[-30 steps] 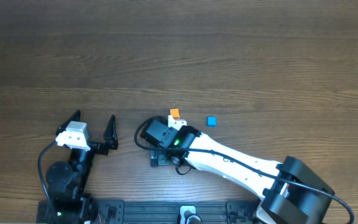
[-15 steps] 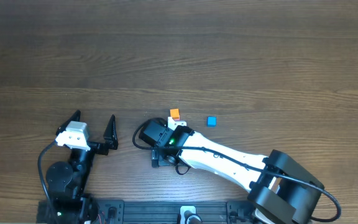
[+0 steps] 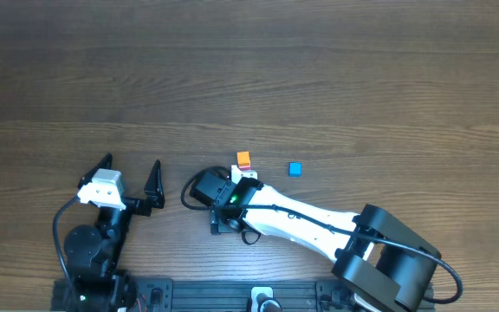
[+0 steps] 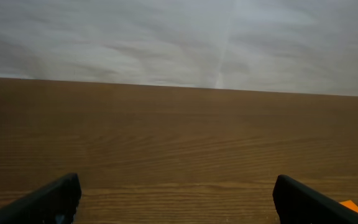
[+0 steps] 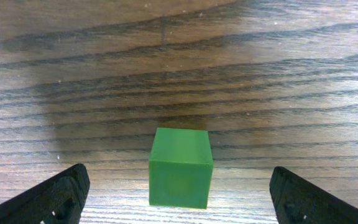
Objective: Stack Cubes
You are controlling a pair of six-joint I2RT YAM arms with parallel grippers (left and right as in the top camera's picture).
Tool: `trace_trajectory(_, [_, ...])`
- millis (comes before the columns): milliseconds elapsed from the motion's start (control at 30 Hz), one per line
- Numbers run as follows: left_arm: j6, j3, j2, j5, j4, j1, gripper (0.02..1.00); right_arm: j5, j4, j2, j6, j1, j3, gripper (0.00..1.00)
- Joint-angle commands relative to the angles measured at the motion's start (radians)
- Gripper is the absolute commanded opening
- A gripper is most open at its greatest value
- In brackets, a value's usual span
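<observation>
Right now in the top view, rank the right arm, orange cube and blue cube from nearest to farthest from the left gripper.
From the left gripper:
1. Right arm: its black wrist end sits just to the gripper's right.
2. Orange cube: beyond that wrist, near the table's middle.
3. Blue cube: farther right, past the orange cube.

Prob. lab: wood tabletop [image 3: 249, 69] w/ arm-mount rail [image 3: 189, 288]
</observation>
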Motion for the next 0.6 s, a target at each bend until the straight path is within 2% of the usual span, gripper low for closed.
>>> trace_trajectory(33, [0.008, -0.005, -0.008, 0.013, -0.001, 0.005, 0.996, 0.021, 0.003, 0.024, 0.019, 0.008, 0.016, 0.919])
trace_trajectory(600, [0.008, -0.005, -0.008, 0.013, 0.0, 0.005, 1.0, 0.035, 0.007, 0.045, 0.026, 0.008, 0.013, 0.882])
